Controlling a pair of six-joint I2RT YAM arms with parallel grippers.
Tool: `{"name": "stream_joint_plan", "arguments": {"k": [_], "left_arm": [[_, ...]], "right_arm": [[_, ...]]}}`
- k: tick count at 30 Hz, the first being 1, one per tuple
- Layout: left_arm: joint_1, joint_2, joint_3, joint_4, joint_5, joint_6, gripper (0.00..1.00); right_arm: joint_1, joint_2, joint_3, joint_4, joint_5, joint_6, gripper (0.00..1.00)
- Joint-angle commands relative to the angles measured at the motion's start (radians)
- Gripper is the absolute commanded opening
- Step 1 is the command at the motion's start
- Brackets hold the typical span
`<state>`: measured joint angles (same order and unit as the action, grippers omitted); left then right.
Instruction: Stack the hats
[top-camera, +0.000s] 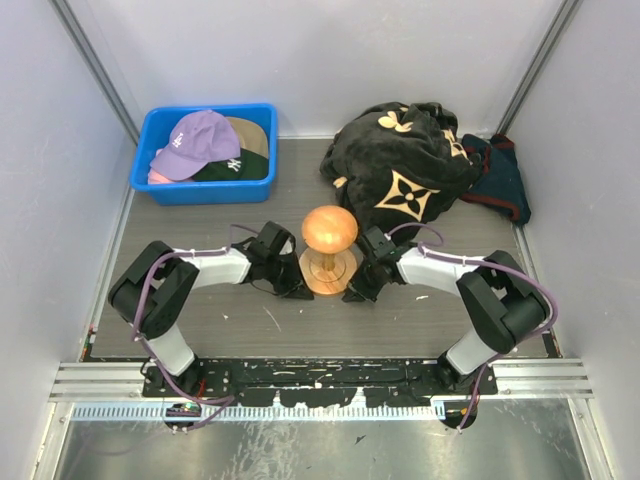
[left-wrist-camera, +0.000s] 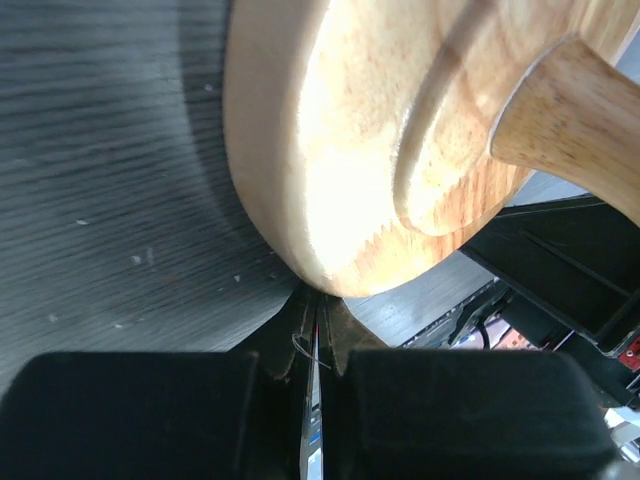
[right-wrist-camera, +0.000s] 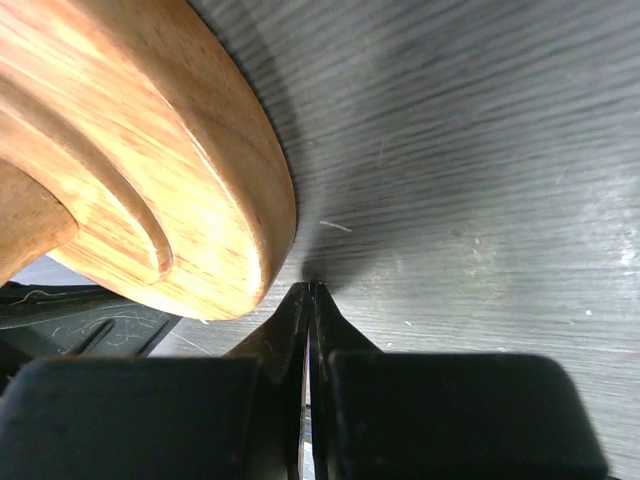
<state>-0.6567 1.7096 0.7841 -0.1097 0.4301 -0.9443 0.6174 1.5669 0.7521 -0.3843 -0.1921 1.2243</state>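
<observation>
Left gripper (left-wrist-camera: 318, 318) is recorded closed: its black tapered fingers are pressed together with only a hairline slit between them, and nothing is held. Its tips are set at the rounded rim of the disc base of the wooden stand (top-camera: 329, 232); contact cannot be confirmed. Right gripper (right-wrist-camera: 308, 296) is likewise clenched on nothing, its tips lying just beside the opposite side of the same rim. The stand is noted as pale, smooth turned wood with visible grain, a grooved ring on the base, a short stem and a domed top. It stands upright between the two grippers, on the grey wood-grain table (top-camera: 250, 335), whose surface is flecked with fine scratches.

All four hats are found in the blue bin (top-camera: 200, 193), a rectangular plastic tub at the far left, well apart from both grippers. A lavender cap (top-camera: 205, 138) with a white logo lies on top. A dark green cap (top-camera: 240, 167) is seen beneath it, a tan cap (top-camera: 252, 130) behind, and a pink cap (top-camera: 157, 177) shows only at the left edge.

A crumpled, plush black cloth (top-camera: 400, 165) with tan flower marks is heaped at the far right.
</observation>
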Motion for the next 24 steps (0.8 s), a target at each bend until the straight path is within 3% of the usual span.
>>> {"name": "stream_joint_plan", "arguments": {"k": [1,5,8,12,15,19,24], "left_arm": [[0.038,-0.024,0.013,-0.076,-0.094,0.055,0.1],[0.092,-0.147,0.004,-0.163,-0.16,0.108,0.11],[0.2,-0.264,0.02,-0.273,-0.188,0.152,0.14],[0.298,-0.367,0.194,-0.435,-0.295,0.239,0.41],[0.355,-0.337,0.355,-0.492,-0.351,0.264,0.63],[0.486,-0.217,0.515,-0.491,-0.343,0.267,0.68],[0.601,-0.062,0.709,-0.475,-0.363,0.271,0.68]], "right_arm": [[-0.033,-0.008,-0.008,-0.063,0.159,-0.061,0.0],[-0.104,-0.128,-0.044,-0.152,0.21,-0.1,0.0],[-0.172,-0.214,-0.061,-0.215,0.244,-0.147,0.01],[-0.202,-0.273,0.022,-0.311,0.341,-0.246,0.18],[-0.203,-0.268,0.131,-0.373,0.43,-0.344,0.41],[-0.202,-0.27,0.253,-0.388,0.514,-0.424,0.56],[-0.203,-0.29,0.325,-0.332,0.524,-0.486,0.61]]}}
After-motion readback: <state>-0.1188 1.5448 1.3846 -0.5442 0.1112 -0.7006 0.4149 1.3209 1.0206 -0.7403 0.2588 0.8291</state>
